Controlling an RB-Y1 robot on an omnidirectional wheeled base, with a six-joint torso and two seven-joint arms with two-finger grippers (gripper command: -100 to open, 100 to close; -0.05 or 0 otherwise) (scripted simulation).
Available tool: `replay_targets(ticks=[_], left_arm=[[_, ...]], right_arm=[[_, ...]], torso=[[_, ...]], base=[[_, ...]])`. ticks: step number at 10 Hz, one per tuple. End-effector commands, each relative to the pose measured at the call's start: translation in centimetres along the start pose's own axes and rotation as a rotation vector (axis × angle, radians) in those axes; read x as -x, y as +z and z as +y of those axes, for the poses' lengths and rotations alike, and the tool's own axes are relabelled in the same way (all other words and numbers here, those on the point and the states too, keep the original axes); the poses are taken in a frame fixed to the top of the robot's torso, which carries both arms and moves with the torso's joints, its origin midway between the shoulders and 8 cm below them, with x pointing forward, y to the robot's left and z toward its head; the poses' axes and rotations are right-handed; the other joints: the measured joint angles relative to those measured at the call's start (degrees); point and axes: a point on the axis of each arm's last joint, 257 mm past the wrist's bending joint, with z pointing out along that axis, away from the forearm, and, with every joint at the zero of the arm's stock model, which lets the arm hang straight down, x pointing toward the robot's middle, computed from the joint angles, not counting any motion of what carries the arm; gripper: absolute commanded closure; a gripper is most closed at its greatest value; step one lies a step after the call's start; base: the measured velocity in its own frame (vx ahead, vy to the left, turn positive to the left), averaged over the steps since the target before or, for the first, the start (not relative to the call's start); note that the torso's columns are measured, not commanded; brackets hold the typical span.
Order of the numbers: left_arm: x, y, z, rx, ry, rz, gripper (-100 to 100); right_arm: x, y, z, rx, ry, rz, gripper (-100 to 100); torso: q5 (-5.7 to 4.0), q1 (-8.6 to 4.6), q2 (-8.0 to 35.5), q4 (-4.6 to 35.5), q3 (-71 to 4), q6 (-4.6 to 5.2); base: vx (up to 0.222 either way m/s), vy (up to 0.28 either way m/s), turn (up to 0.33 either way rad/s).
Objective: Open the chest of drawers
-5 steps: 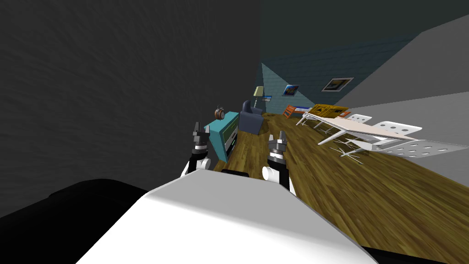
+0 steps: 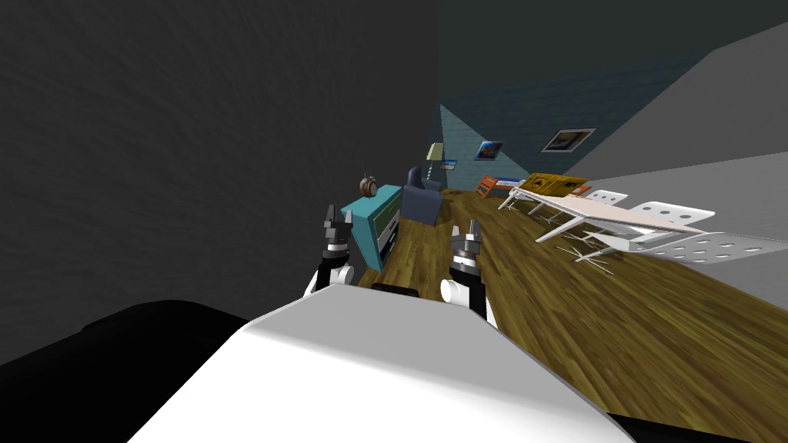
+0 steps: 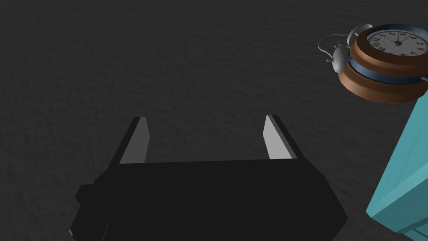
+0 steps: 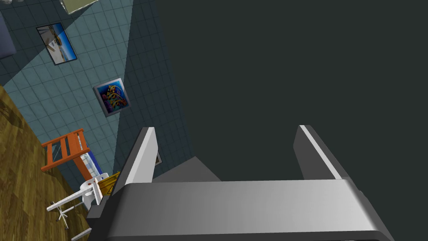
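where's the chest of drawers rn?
Head view: the teal chest of drawers stands against the dark wall on my left, just ahead of the left hand, an alarm clock on top and a dark blue armchair beyond.

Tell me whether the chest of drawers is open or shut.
Shut, as far as shows: in the head view no drawer juts from the teal chest of drawers.

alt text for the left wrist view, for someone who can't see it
The left gripper is open and empty, facing a dark grey wall. Off to one side, a brown alarm clock sits on a teal chest of drawers.
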Motion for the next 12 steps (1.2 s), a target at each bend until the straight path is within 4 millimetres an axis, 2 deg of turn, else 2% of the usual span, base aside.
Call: replay_targets(ticks=[1, 4, 5, 7, 12], left_arm=[[0.0, 0.0, 0.0, 0.000, 0.000, 0.000, 0], [0.0, 0.0, 0.0, 0.000, 0.000, 0.000, 0], [-0.2, 0.0, 0.7, 0.022, 0.015, 0.029, -100], [-0.2, -0.1, 2.5, 0.076, 0.042, 0.064, -100], [0.7, -0.4, 6.5, 0.192, 0.078, 0.065, -100]], right_arm=[[0.0, 0.0, 0.0, 0.000, 0.000, 0.000, 0], [0.0, 0.0, 0.0, 0.000, 0.000, 0.000, 0], [0.0, 0.0, 0.0, 0.000, 0.000, 0.000, 0], [0.0, 0.0, 0.0, -0.001, 0.000, 0.000, 0], [0.0, 0.0, 0.0, -0.001, 0.000, 0.000, 0]], torso=[[0.00, 0.00, 4.2, 4.2, -8.4, 0.00], [0.00, 0.00, 16.9, 16.9, -33.8, 0.00], [0.00, 0.00, 21.2, 21.1, -42.3, 0.00], [-0.02, -0.07, 23.4, 23.5, -47.4, 0.00], [0.01, 0.06, 23.9, 23.9, -47.6, 0.00]], base=[[0.000, 0.000, 0.000], [0.000, 0.000, 0.000], [0.041, -0.015, 0.007], [0.097, -0.058, 0.016], [0.138, -0.091, 0.015]])
